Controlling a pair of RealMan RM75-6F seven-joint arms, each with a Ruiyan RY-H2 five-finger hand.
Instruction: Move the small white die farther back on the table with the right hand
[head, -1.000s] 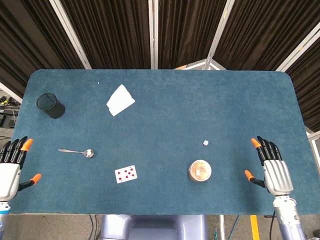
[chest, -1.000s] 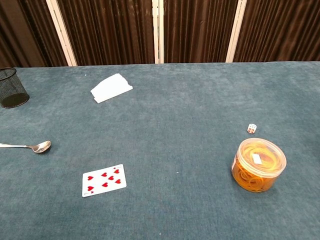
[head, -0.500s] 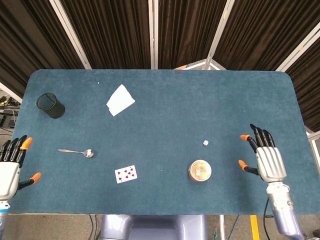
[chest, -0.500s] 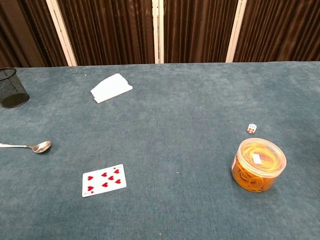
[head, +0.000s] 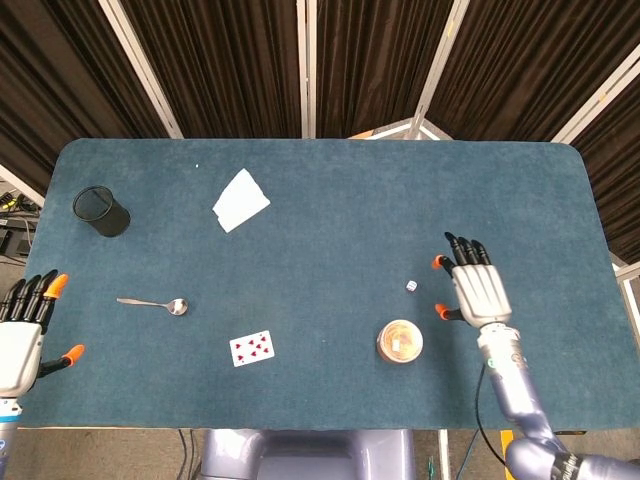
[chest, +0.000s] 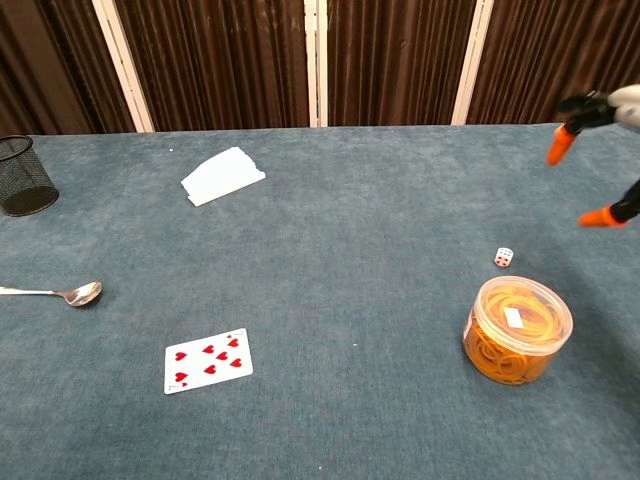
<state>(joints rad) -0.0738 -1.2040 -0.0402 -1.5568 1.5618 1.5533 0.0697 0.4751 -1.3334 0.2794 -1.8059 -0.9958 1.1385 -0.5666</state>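
Over the right part of the table (head: 330, 200), the right hand (head: 478, 292) is hovering with its fingers spread apart and holding nothing. Its orange fingertips (chest: 558, 148) are entering the chest view at the right edge, clearly above the cloth, though how high the hand is floating is hard to judge from these views. The small white die (head: 411, 286) is lying just to the left of this hand, near it but not touching it. In the chest view the die (chest: 504, 257) is sitting on the blue cloth right behind the round clear container (chest: 517, 329), which is holding what looks like orange rubber bands. In the head view this container (head: 399, 341) is standing in front of the die, toward the near edge.

Farther left, a playing card (head: 251, 348) with red hearts is lying face up near the front. A metal spoon (head: 153, 303) is resting to the left of it. A white folded paper (head: 240, 200) is lying toward the back, and a black mesh cup (head: 101, 211) is standing near the back left corner.

At the near left edge, the left hand (head: 22, 335) is hovering with its fingers apart, holding nothing, well apart from the spoon.
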